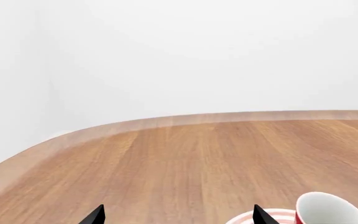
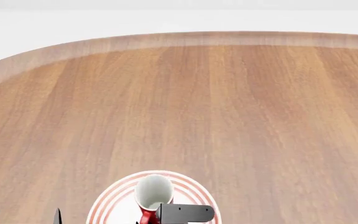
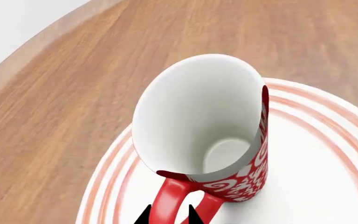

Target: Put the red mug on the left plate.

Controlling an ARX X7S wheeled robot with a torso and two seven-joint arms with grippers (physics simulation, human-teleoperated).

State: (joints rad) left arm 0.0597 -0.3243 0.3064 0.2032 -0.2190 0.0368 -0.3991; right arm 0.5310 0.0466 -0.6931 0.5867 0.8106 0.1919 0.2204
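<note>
The red mug (image 3: pixel 197 121), red with white scrollwork and a white inside, stands on the left plate (image 3: pixel 328 154), a white plate with thin red rings. In the head view the mug (image 2: pixel 153 190) and plate (image 2: pixel 113 196) lie at the bottom centre. My right gripper (image 3: pixel 171 215) is shut on the mug's red loop handle (image 3: pixel 169 196), one black fingertip on each side; its black body (image 2: pixel 185 213) shows in front of the mug. My left gripper (image 1: pixel 179 217) is open and holds nothing, just left of the plate (image 1: pixel 281 215) and mug (image 1: pixel 328 210), low over the table (image 2: pixel 24 217).
The wooden table (image 2: pixel 229 102) stretches ahead with a rounded far edge (image 2: pixel 166 39) curving down at the left. A plain white wall stands beyond it.
</note>
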